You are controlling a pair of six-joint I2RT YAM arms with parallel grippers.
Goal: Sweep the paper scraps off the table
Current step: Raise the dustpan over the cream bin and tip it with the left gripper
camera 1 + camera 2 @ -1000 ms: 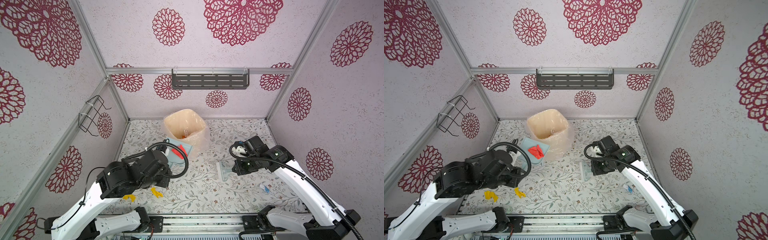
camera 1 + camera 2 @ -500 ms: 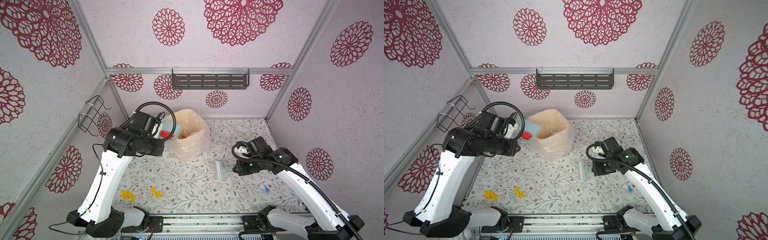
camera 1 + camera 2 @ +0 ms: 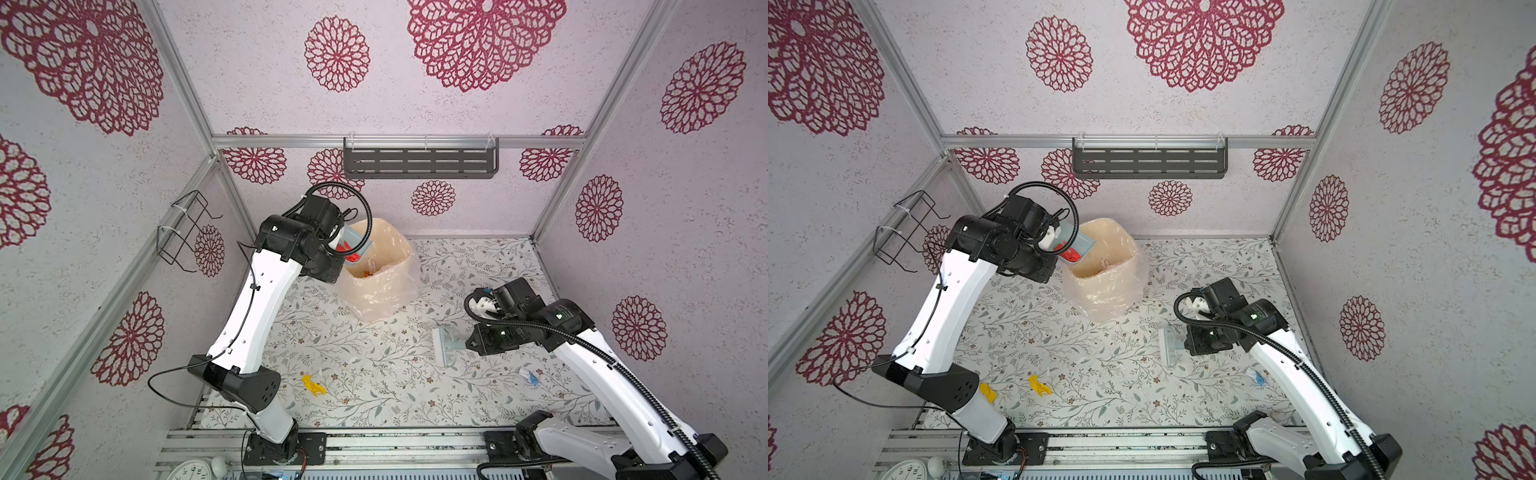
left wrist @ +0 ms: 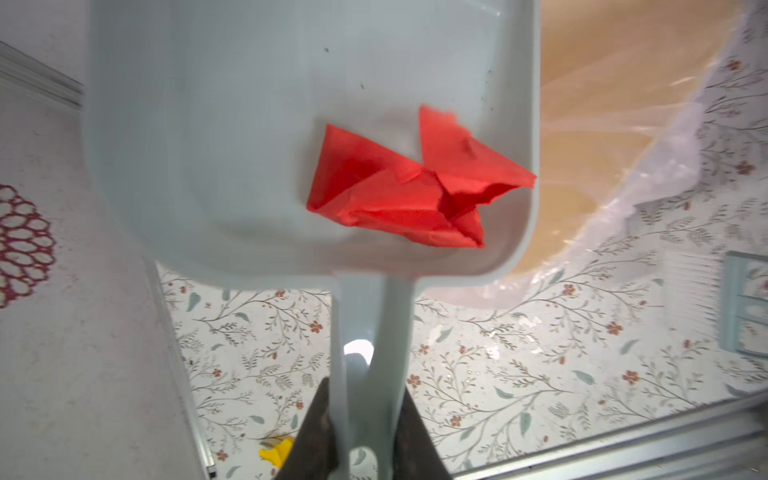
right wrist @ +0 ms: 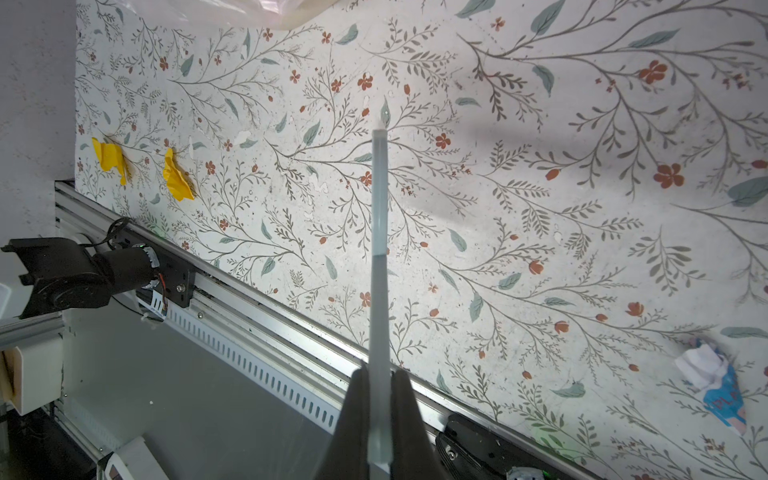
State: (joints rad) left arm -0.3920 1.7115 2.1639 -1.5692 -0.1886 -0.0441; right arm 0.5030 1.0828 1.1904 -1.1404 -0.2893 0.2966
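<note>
The left fingers [image 4: 313, 436] are closing narrowly on the handle of the pale blue-grey dustpan [image 4: 208, 145] and are holding it up over the left rim of the bag-lined waste bin [image 3: 382, 282], close to the corner of the left wall and the back wall. Crumpled red paper [image 4: 395, 195] is lying inside the pan, in the corner by the handle on the side facing the bin.

The right fingers [image 5: 357, 419] are pressing together on the thin handle of the small brush [image 3: 444, 347], right of the middle. I cannot tell whether its bristles are touching the surface.

The tabletop [image 3: 374, 399] is staying open in a wide band between the bin and the aluminium rail [image 3: 374, 440] at the front edge. Three paper scraps are lying on it:
- two yellow ones [image 3: 987, 392] [image 3: 1039, 384] at the front left, near the rail, the outer one partly hidden by the left arm in a top view
- one white one with blue marks [image 3: 528, 374] at the front right, just beside the right arm

Walls with crimson rosettes are enclosing three sides. A wire basket [image 3: 183, 232] is hanging on the left wall and a dark slotted shelf [image 3: 419, 163] on the back wall. There is one dustpan, one brush and one bin.
</note>
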